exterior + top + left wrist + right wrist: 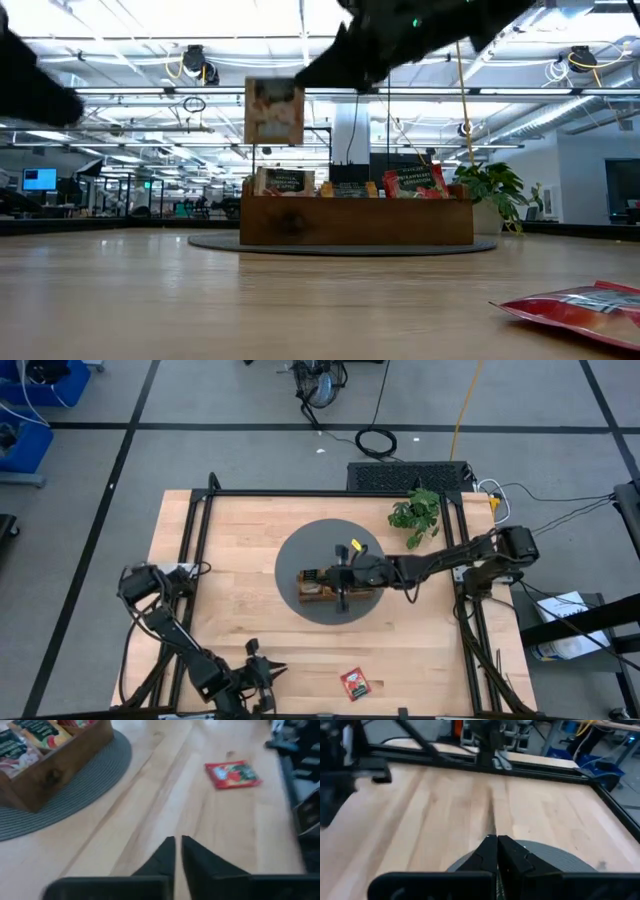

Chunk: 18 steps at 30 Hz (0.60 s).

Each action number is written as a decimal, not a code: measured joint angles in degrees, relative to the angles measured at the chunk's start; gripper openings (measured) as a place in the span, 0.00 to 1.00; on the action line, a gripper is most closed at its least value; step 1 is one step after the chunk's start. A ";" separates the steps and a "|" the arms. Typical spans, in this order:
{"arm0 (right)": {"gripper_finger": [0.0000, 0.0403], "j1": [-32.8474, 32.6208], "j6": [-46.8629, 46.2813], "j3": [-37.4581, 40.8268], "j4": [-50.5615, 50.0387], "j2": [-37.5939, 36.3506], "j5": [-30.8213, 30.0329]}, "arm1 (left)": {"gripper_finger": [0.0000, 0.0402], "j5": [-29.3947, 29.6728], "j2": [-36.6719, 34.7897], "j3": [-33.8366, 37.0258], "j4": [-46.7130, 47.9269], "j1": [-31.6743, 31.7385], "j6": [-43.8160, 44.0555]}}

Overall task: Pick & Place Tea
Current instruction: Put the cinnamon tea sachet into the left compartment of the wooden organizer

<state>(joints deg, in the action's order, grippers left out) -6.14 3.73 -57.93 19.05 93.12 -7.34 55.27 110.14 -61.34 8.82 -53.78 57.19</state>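
A long wooden tray [330, 594] stands on a round grey mat [298, 550] at mid-table, with several tea sachets [415, 183] upright in it. My right gripper [305, 80] is above the tray's left end, shut, with a pale orange sachet [274, 112] at its tip in mid-air. A red sachet [355, 682] lies flat on the wood near the front edge. My left gripper [178, 844] hovers over bare wood left of that sachet, at the near edge. Its fingers are shut with nothing between them. My right gripper meets the pale orange sachet at its upper right corner [298, 84], slanting down from the table's right. The sachet hangs below the fingertips, upright and face-on to the low view, well clear of the tray. The wrist view does not show the sachet, so the pinch itself is hidden.
A small potted plant [415, 512] stands at the far right of the table. A black frame rail [195, 550] runs along the table's left, far and right sides. A small yellow piece [355, 546] shows on the right arm. Bare wood lies between the mat and the front edge.
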 joint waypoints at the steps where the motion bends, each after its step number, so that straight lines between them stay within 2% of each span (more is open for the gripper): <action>1: 0.00 0.58 -0.09 0.70 1.24 0.53 0.14 | 0.05 0.23 0.40 0.24 0.12 0.02 -0.05; 3: 0.00 1.40 -0.73 3.15 3.61 1.54 0.40 | 0.02 0.35 1.35 0.33 0.08 0.31 -0.22; 10: 0.00 2.88 -5.50 11.87 18.61 2.67 1.46 | 0.08 -0.38 2.52 0.31 0.03 1.49 -0.52; 18: 0.00 2.29 -6.34 14.07 20.10 3.50 1.40 | 0.04 -1.20 2.52 0.31 -0.57 2.17 -1.30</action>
<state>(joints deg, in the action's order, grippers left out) -3.85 -2.60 -43.87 39.15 96.62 -5.94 54.06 112.66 -61.04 8.25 -51.61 55.89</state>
